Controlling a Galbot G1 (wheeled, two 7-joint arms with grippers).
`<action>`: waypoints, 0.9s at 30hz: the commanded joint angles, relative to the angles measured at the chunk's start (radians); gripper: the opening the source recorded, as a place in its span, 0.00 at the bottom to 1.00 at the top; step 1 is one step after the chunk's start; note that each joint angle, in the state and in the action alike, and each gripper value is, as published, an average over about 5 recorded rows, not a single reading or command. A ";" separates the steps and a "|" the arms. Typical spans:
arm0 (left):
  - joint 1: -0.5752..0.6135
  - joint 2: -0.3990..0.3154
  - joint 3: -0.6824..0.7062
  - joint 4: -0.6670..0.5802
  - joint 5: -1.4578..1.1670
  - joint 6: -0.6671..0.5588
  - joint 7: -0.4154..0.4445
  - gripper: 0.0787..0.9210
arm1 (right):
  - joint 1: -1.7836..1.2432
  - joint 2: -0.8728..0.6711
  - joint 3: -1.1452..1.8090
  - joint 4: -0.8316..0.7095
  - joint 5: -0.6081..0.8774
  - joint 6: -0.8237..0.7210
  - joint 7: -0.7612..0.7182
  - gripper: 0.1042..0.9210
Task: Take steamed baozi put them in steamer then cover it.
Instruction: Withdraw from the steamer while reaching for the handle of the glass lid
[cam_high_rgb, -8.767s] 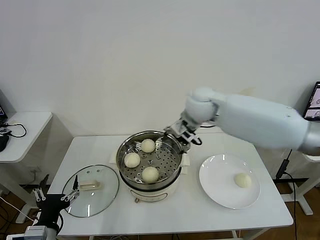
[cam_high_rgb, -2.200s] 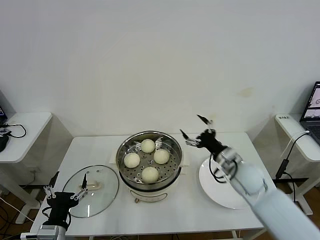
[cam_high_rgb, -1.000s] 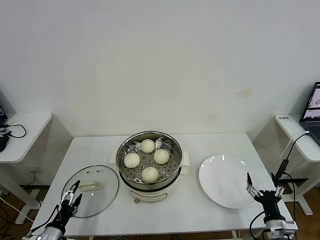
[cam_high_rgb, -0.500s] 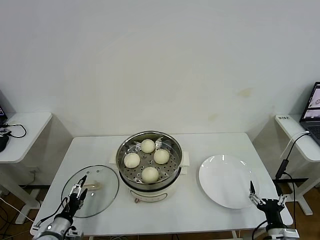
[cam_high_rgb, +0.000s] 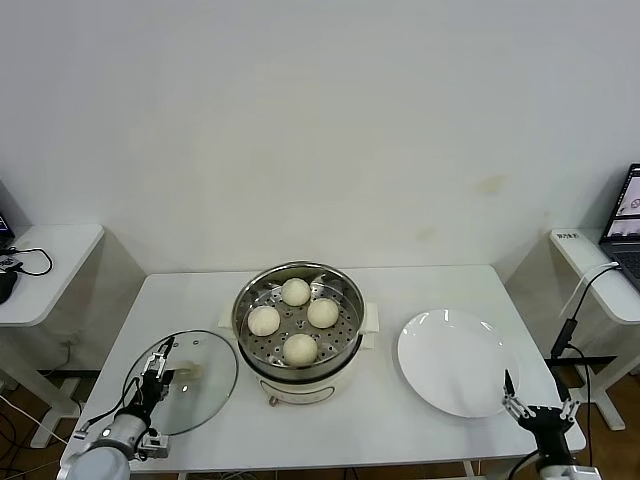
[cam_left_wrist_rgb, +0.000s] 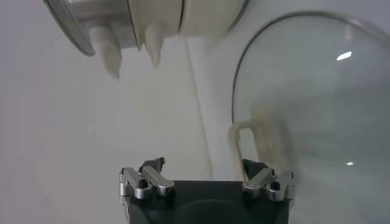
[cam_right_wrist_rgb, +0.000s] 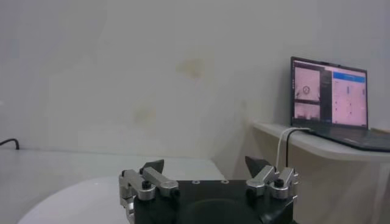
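Several cream-white baozi lie on the perforated tray inside the shiny steamer at the table's middle. The glass cover lies flat on the table left of the steamer, with its cream bar handle on top. My left gripper hovers open over the cover's near-left part, just short of the handle. In the left wrist view the left gripper holds nothing, and the steamer shows beyond. My right gripper is open and empty, low by the table's front right corner.
An empty white plate lies right of the steamer, close to my right gripper. A side desk with cables stands at the far left. A laptop sits on a shelf at the far right. The wall is behind the table.
My left gripper has come forward and down over the cover toward its handle. My right gripper has come across from the steamer and down to the table's front right corner. Both stay open.
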 joint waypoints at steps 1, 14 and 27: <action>-0.061 0.001 0.013 0.053 -0.007 0.002 0.003 0.88 | -0.004 0.008 -0.001 0.001 -0.005 0.001 -0.001 0.88; -0.079 -0.013 0.026 0.076 -0.016 0.009 0.006 0.88 | -0.005 0.012 -0.006 0.002 -0.009 0.004 -0.003 0.88; -0.065 -0.034 0.010 0.095 -0.023 0.000 -0.045 0.54 | -0.012 0.002 -0.009 0.016 -0.003 -0.001 -0.004 0.88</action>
